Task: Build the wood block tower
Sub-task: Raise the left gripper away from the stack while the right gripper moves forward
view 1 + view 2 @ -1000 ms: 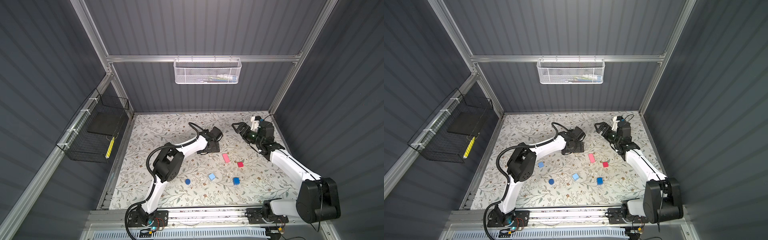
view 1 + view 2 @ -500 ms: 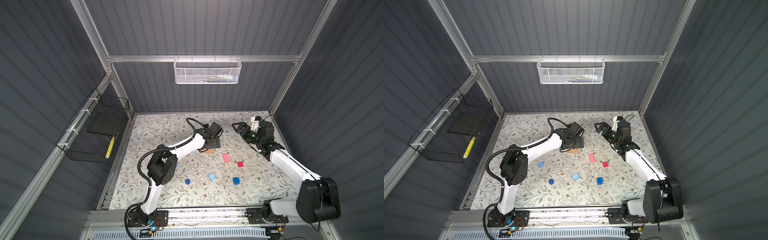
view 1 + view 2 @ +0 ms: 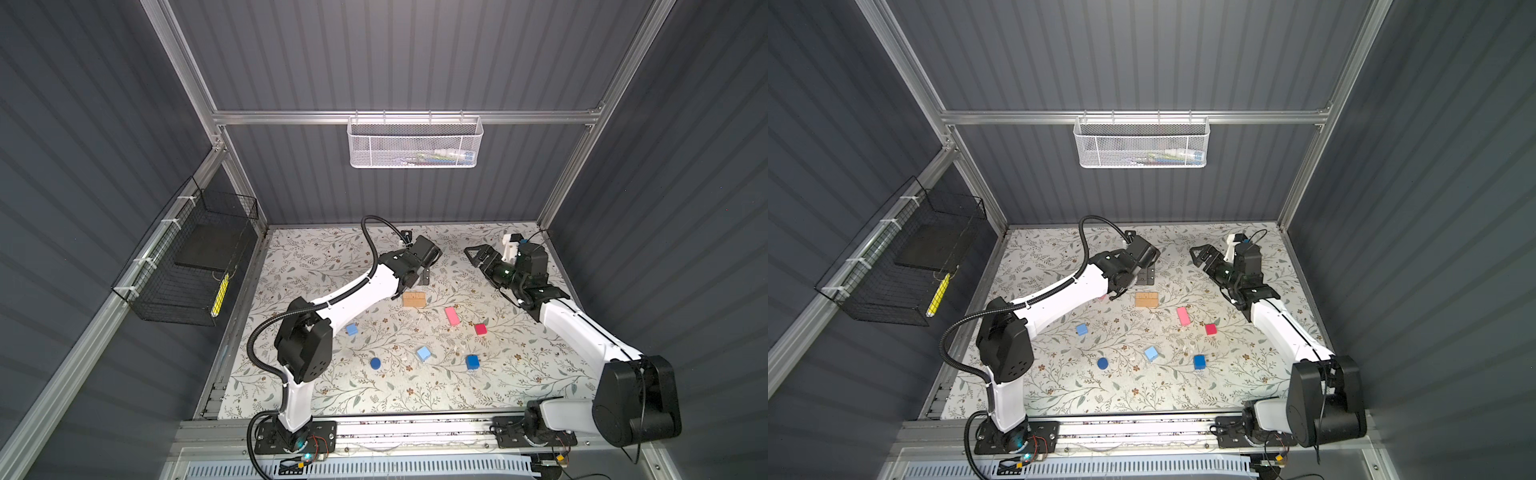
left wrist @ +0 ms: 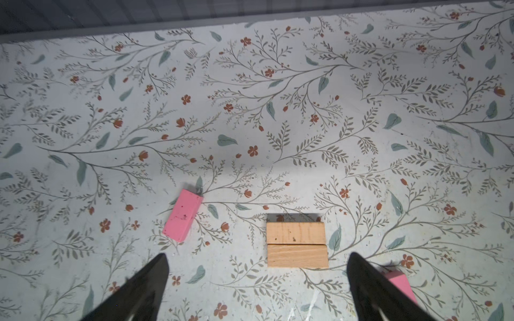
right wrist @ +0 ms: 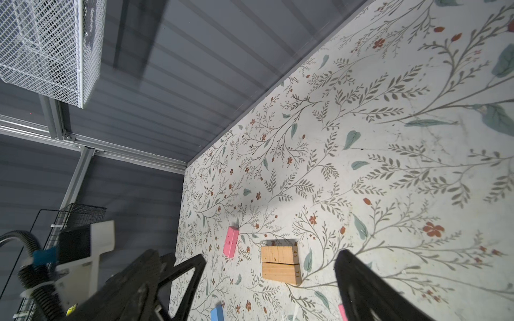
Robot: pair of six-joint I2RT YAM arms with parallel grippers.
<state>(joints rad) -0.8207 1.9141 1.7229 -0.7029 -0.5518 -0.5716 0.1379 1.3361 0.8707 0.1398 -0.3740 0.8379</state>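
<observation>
Lying on the floral mat (image 3: 332, 257) in both top views, the two tan oblongs (image 3: 413, 299) touch side by side; the left wrist view shows the left gripper (image 4: 256, 258) spread wide, empty, near them; the right wrist view shows the right gripper (image 5: 272, 254) likewise agape.

Tan oblongs (image 3: 414, 299) lie near pink oblong (image 3: 452, 316) and red cube (image 3: 480, 329)

Two tan oblongs (image 4: 295, 233), two pink oblongs (image 4: 182, 218), one red cube (image 3: 480, 329), three blue cubes (image 3: 423, 353), one dark blue disc (image 3: 375, 363).
</observation>
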